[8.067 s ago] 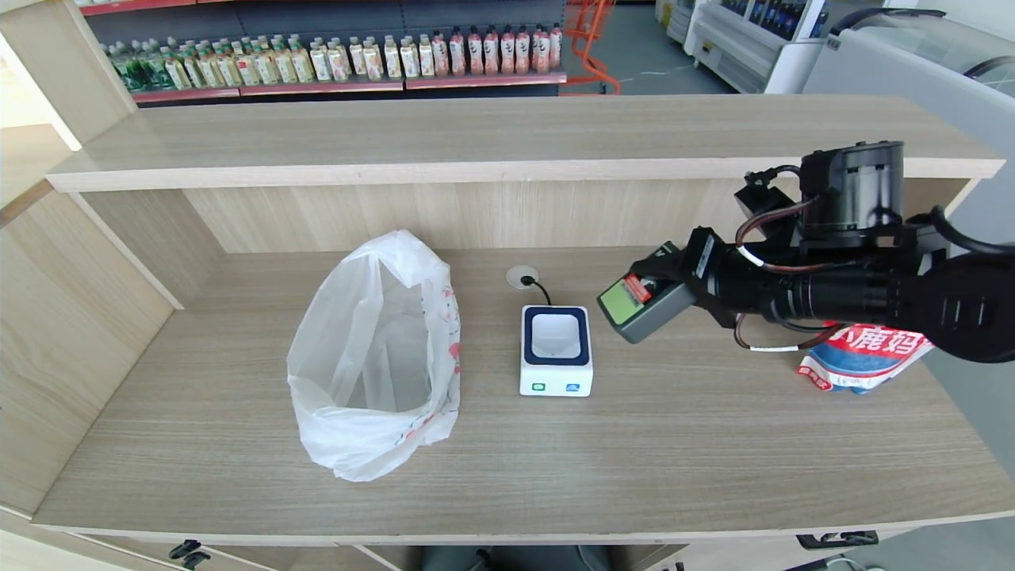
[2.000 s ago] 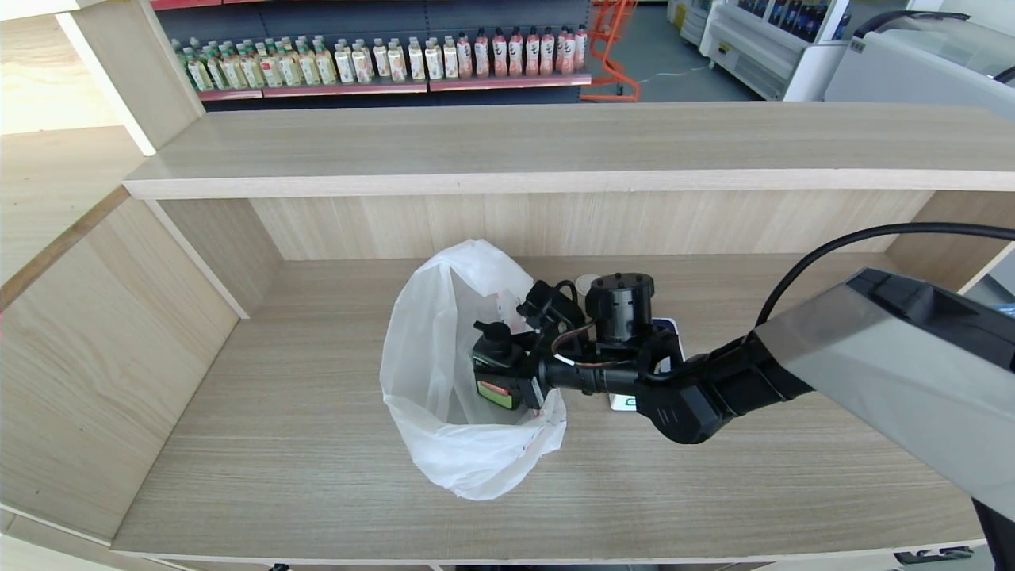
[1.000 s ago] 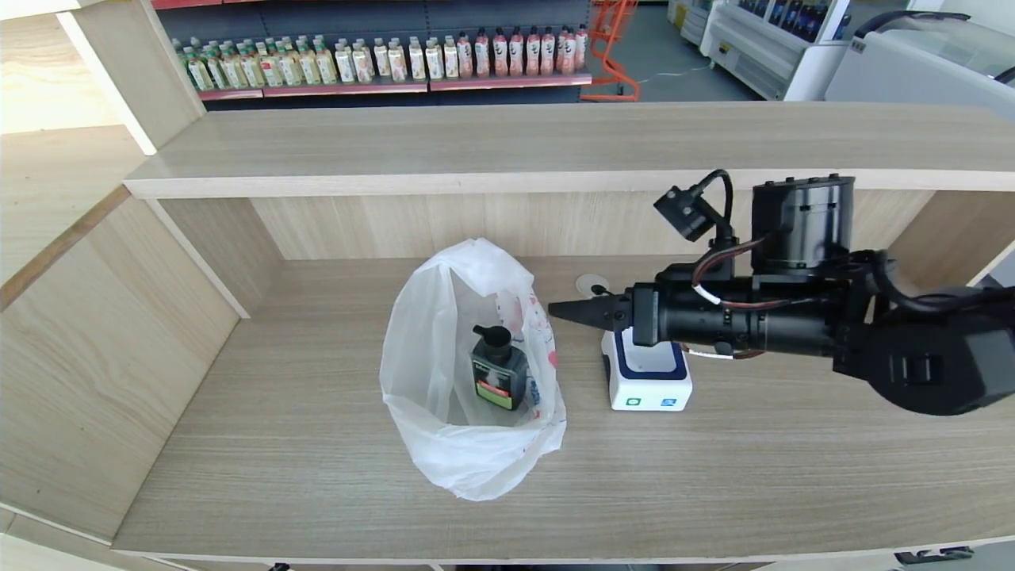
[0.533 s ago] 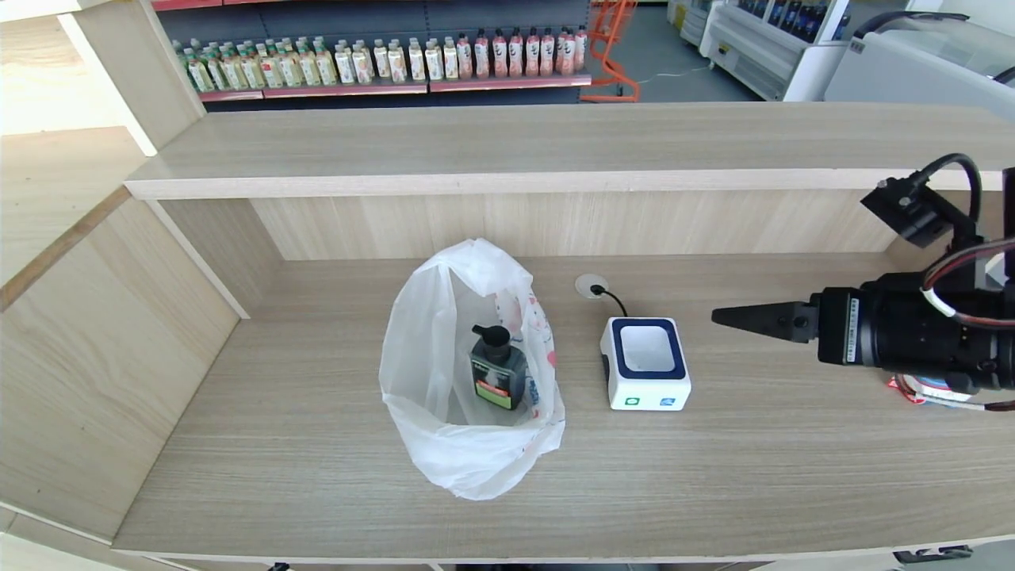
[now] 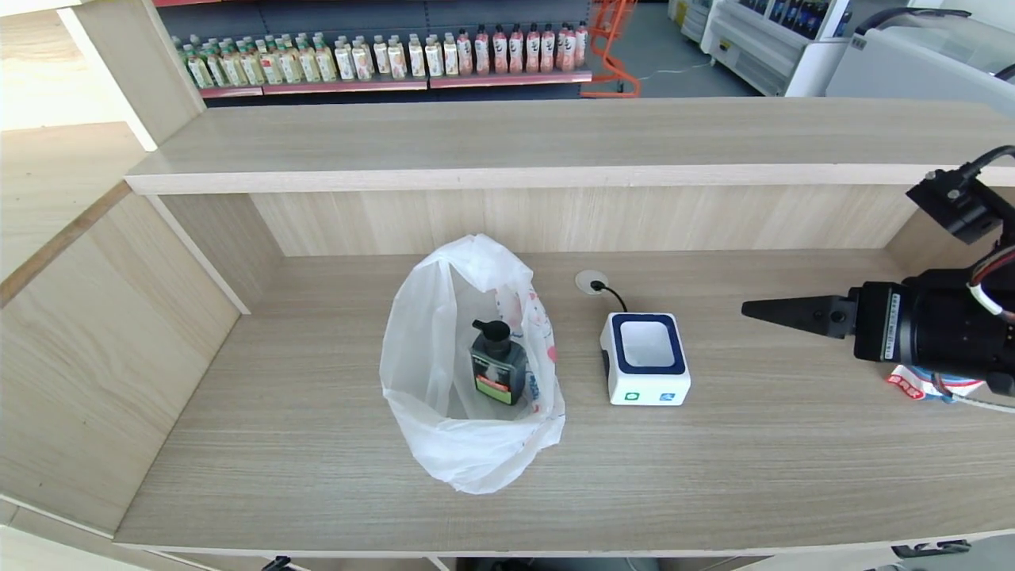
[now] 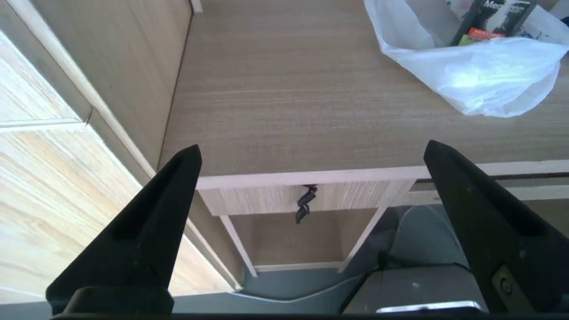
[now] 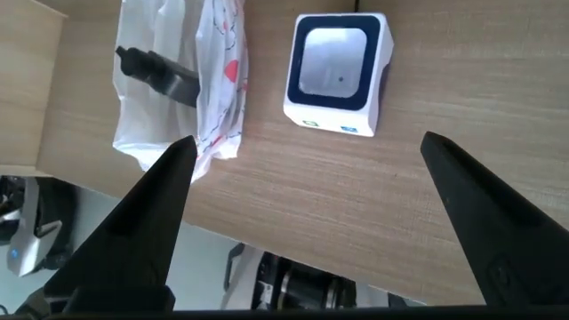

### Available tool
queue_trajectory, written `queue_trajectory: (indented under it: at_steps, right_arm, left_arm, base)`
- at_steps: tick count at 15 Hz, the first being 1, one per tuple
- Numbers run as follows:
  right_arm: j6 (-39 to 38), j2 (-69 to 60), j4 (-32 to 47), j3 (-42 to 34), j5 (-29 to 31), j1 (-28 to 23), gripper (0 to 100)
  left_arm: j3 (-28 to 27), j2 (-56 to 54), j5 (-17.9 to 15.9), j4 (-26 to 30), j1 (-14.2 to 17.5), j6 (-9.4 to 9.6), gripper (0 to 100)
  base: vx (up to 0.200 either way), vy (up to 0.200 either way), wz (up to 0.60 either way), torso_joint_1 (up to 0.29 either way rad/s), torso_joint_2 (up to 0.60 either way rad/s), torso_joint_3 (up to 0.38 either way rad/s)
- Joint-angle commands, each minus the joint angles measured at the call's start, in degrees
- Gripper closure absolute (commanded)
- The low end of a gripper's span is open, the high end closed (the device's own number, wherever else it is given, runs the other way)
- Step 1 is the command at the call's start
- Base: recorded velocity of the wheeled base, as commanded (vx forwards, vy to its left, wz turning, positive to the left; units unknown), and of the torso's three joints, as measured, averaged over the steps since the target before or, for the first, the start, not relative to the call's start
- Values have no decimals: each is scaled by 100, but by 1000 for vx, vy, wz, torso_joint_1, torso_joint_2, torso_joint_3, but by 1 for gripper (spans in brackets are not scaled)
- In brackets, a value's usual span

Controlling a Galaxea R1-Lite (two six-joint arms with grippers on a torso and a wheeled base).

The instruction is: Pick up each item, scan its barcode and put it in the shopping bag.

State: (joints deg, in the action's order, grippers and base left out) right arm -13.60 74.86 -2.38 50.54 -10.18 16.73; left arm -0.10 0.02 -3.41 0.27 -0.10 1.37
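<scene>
Hanging off the near edge of the counter [image 6: 293, 89], at about 7 o'clock from the shopping bag [image 5: 468, 460], the left gripper [image 6: 311, 151] has its fingers spread wide and holds nothing. The bag stands open at the counter's middle with a dark pump bottle [image 5: 497, 371] upright inside it, so that item looks done. Just at 3 o'clock from the bag sits the scanner [image 5: 646, 357], window up.

Farther toward 3 o'clock, at the counter's right end, lies a blue, white and red packet [image 5: 912, 382], mostly covered by the right arm; its long axis cannot be told. The right gripper [image 5: 753, 308] hovers above the counter with its fingers wide apart and empty, tips pointing to 9 o'clock, toward the scanner.

What the next pick turns on, as I judge it: the packet lies at about 4 o'clock from those fingertips, behind them and under the wrist, not ahead of them. The right arm is by far the nearer one, the left being well apart across the bag, but it would need to draw back toward 3 o'clock and tip its fingers down before they can close on the packet
</scene>
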Motion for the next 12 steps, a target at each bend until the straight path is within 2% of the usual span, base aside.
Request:
queue_trajectory:
  at_steps: [1, 2, 5, 12]
  right_arm:
    - [-2, -16, 0, -36, 16, -11, 0]
    - [-2, -7, 0, -53, 60, -11, 0]
    - [-2, 2, 0, -132, 95, -20, 0]
    - [-81, -156, 0, -299, 77, -187, 0]
  left_arm:
    - [1, 6, -1, 0, 1, 4, 0]
    - [1, -2, -1, 0, 1, 4, 0]
    - [1, 6, -1, 0, 1, 4, 0]
    - [1, 6, -1, 0, 1, 4, 0]
  base:
    - [-200, 0, 0, 2, -2, 2]
    - [-200, 0, 0, 2, 2, 7]
    - [0, 0, 0, 0, 0, 0]
    - [0, -200, 0, 7, 0, 3]
